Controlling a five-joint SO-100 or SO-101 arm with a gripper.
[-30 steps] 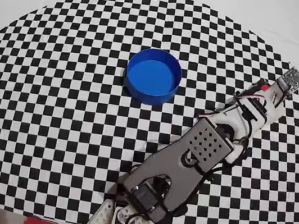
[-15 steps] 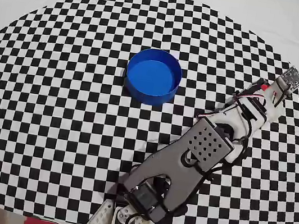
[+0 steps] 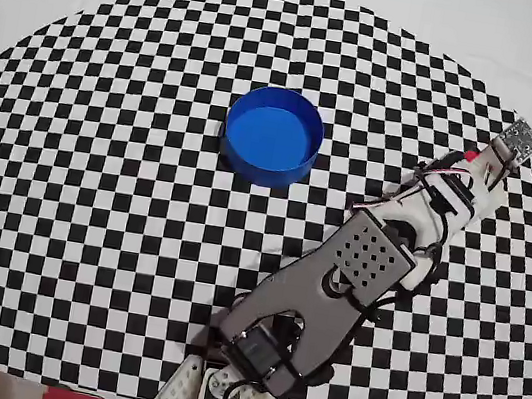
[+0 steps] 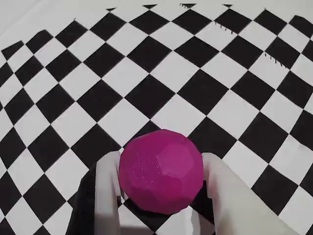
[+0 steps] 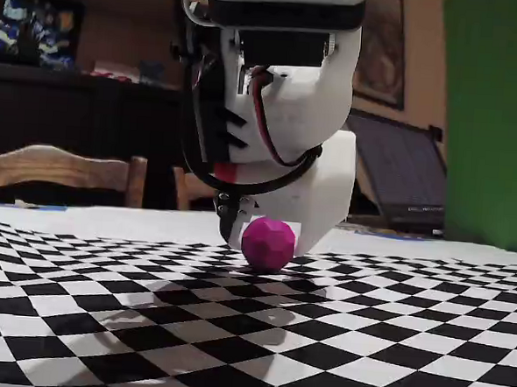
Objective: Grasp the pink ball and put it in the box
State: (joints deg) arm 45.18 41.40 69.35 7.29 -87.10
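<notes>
Pinching the pink ball (image 4: 161, 171) w/ your end effector (image 4: 161, 188); the box (image 3: 273, 136) lies well left in overhead view.

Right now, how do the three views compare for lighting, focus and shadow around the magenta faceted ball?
Overhead view: bright, even light, soft shadows, the ball hidden under the arm. Wrist view: the magenta faceted ball is sharp, the white gripper fingers beside it are blurred, and a dark shadow lies beneath. Fixed view: dim room behind, blurred background, and the ball casts a soft shadow on the checkered cloth.
</notes>
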